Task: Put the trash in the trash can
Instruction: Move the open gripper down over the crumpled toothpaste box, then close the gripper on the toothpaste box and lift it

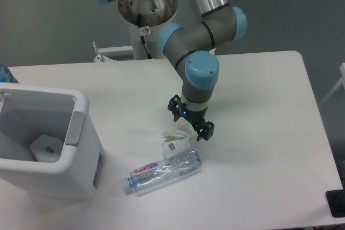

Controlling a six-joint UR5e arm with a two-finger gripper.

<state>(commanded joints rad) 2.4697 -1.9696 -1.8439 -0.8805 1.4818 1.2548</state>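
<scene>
Pick-up step, as I read it: gripper (190,121) jaws spread wide, empty, just above wrapper (173,141); bottle (164,169) lying beside it; trash can (51,144) well left; next needs descent and closing.

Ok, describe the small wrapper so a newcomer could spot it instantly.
Start at the big white trash can on the table's left, then look right to the crushed bottle lying flat. The wrapper touches its upper edge, just below the gripper: crumpled, white with green print, uncapped.
</scene>
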